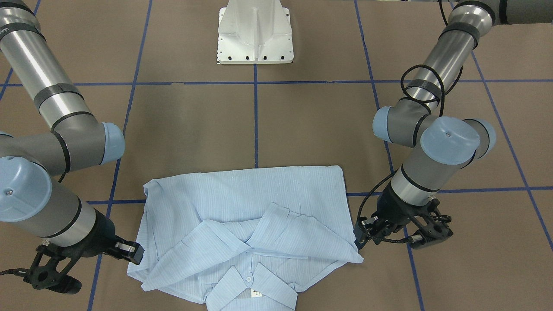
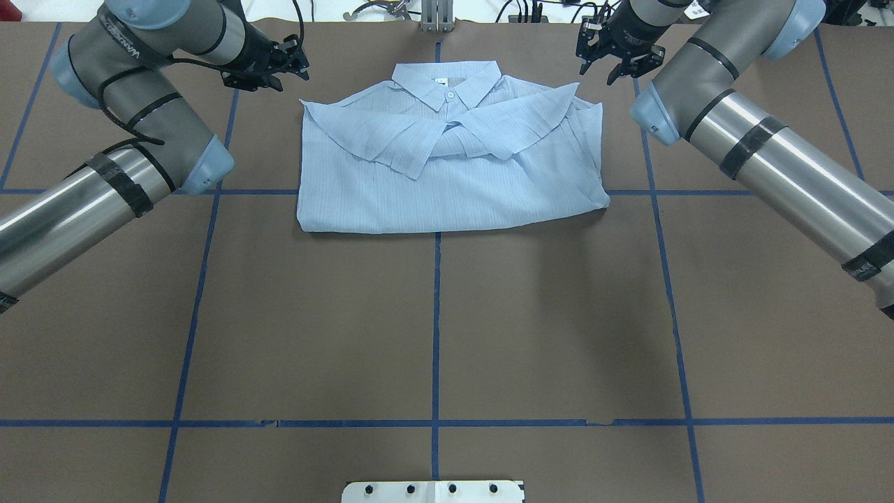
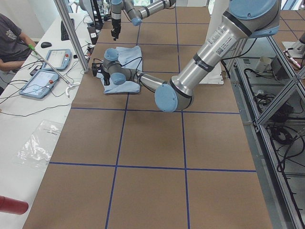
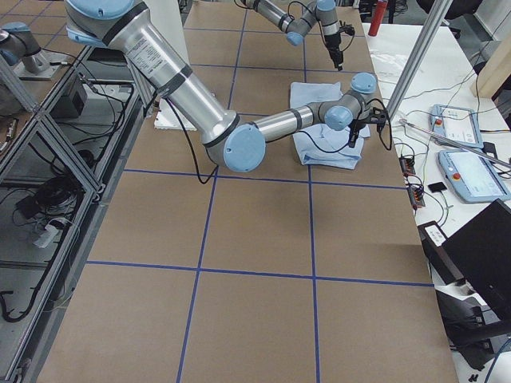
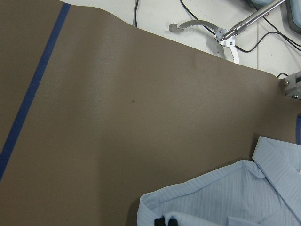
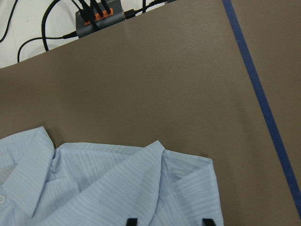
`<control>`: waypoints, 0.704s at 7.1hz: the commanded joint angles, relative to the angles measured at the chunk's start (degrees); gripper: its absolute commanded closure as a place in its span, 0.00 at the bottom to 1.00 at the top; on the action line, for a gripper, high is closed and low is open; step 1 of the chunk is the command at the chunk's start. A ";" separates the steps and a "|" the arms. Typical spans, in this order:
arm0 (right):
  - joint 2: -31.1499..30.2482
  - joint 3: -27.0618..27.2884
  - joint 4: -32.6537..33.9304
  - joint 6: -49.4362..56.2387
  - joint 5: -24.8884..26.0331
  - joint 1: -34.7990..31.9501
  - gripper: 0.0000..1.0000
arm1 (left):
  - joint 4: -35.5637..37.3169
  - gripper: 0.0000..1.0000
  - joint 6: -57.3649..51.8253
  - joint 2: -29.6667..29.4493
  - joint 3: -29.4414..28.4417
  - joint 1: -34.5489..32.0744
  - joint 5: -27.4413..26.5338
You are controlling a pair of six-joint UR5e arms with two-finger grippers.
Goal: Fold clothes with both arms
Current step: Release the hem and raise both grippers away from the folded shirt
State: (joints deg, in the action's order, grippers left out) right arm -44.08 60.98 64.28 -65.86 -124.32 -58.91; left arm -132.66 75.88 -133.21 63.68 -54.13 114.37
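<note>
The pale-blue striped shirt lies folded into a rectangle on the far half of the table. Its collar points away from the robot, and the sleeves cross over the front. My left gripper hovers just off the shirt's left shoulder corner, open and holding nothing, as the front view shows. Its wrist view shows that corner of the shirt. By the right shoulder corner my right gripper also stands open and empty. In the right wrist view its fingertips sit spread over the cloth.
The white pedestal base stands at the near edge. Blue tape lines grid the brown table. Beyond the far edge lie cables, tablets and a seated person. A red cylinder lies on the side desk.
</note>
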 commanded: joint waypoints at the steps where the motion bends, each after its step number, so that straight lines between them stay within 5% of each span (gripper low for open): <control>1: -5.45 5.77 -0.65 3.19 0.21 0.46 0.00 | -0.32 0.00 0.23 1.97 2.91 -0.10 -0.20; 3: -12.67 15.80 -0.56 3.28 0.12 4.39 0.00 | -0.15 0.00 0.50 4.18 6.36 -0.19 -0.20; 5: -14.02 16.98 -0.56 3.63 0.56 7.74 0.00 | -0.14 0.00 0.50 4.27 6.72 -0.19 -0.28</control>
State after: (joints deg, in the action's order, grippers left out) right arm -57.03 76.90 63.73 -62.51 -124.01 -53.14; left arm -132.82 76.36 -129.14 69.98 -54.31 114.15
